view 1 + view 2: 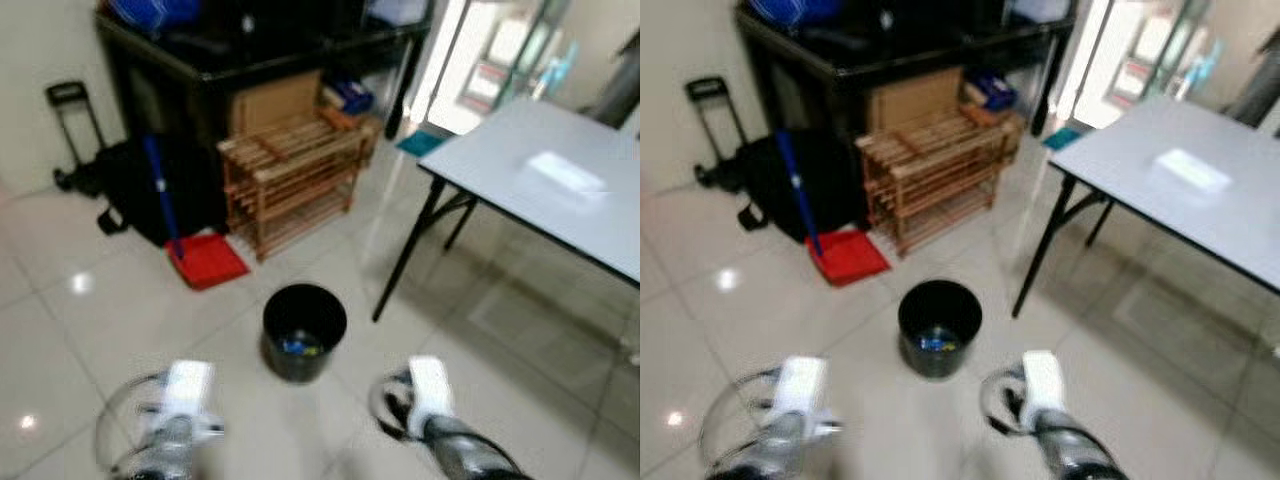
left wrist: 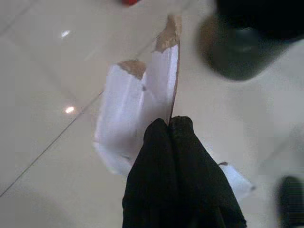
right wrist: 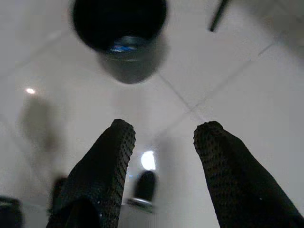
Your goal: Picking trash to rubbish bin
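A: Starting with the left eye view, the black rubbish bin (image 1: pixel 304 332) stands on the floor at lower centre, some trash already inside; both arms reach in along the bottom edge.

B: In the left wrist view, the left tool (image 2: pixel 169 124) is pinched shut on a torn white piece of cardboard (image 2: pixel 137 107), the bin at upper right.

A: In the right wrist view, the right tool (image 3: pixel 163 134) is spread open, holding nothing, bin at the top.

B: The risk, probably: released short of the rim, the light sheet flutters onto the floor.
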Tool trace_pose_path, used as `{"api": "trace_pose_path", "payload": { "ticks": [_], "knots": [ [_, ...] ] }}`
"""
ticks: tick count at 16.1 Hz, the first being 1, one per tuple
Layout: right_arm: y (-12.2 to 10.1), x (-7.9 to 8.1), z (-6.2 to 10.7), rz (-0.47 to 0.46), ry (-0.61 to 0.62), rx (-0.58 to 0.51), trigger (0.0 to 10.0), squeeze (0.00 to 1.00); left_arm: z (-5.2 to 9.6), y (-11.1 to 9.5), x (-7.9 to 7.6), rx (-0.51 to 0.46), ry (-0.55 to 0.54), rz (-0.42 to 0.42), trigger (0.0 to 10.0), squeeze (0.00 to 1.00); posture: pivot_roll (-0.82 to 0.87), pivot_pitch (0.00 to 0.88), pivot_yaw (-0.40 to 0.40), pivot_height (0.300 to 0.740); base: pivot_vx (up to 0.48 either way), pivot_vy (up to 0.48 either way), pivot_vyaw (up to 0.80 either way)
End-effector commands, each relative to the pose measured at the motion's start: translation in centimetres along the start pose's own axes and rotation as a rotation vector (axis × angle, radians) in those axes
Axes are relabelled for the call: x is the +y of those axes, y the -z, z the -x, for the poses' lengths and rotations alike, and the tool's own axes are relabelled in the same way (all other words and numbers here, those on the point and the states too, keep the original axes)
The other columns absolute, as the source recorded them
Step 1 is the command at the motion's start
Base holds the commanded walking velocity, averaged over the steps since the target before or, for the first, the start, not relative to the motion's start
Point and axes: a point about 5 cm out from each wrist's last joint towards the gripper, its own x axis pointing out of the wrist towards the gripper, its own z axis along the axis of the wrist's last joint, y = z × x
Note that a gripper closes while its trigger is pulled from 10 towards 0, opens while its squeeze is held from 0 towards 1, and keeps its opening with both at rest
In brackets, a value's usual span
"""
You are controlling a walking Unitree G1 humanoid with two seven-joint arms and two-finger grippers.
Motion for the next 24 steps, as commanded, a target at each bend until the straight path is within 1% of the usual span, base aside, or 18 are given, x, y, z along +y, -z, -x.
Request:
{"api": "trace_pose_path", "payload": {
  "ticks": [1,24],
  "knots": [
    [-0.68,0.37,-0.19,-0.005,-0.008,-0.021,10.0,0.0,-0.01,0.32,0.83,0.01,-0.018,-0.009,10.0,0.0,0.03,0.027,-0.108,0.74,0.382,0.0,0.0],
    [-0.71,0.63,-0.23,-0.008,-0.029,-0.024,10.0,0.0,-0.01,0.26,0.73,0.007,-0.015,-0.015,10.0,0.0,0.03,0.028,-0.108,0.74,0.372,0.0,0.0]
  ]
}}
